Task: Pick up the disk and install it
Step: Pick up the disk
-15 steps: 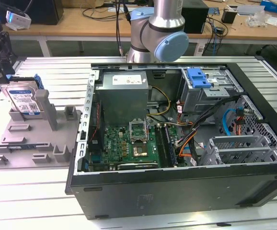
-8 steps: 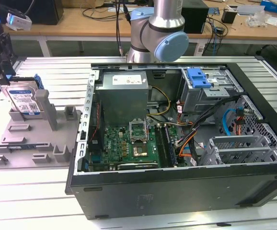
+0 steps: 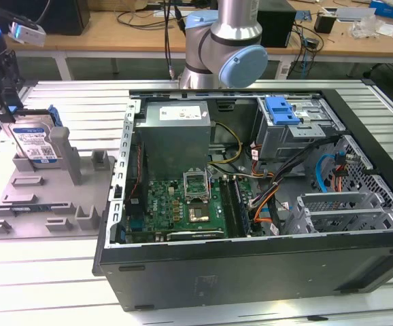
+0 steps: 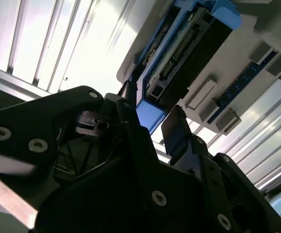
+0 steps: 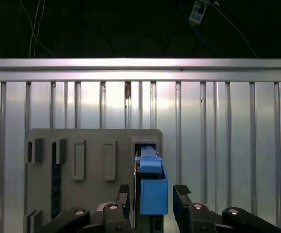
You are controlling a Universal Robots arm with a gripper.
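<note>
Our black two-fingered gripper is spread wide, straddling the flat silver metal disk with blue plastic frame. The disk stands upright in the grey plastic fixture at the exterior view's upper left. We judge that centring the disk before clamping should prevent tilt.

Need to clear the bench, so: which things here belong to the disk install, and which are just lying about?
Job: disk, standing in the fixture; gripper, open around the disk; drive cage in the case.
Lying about: cables and blue box on the back desk.
</note>
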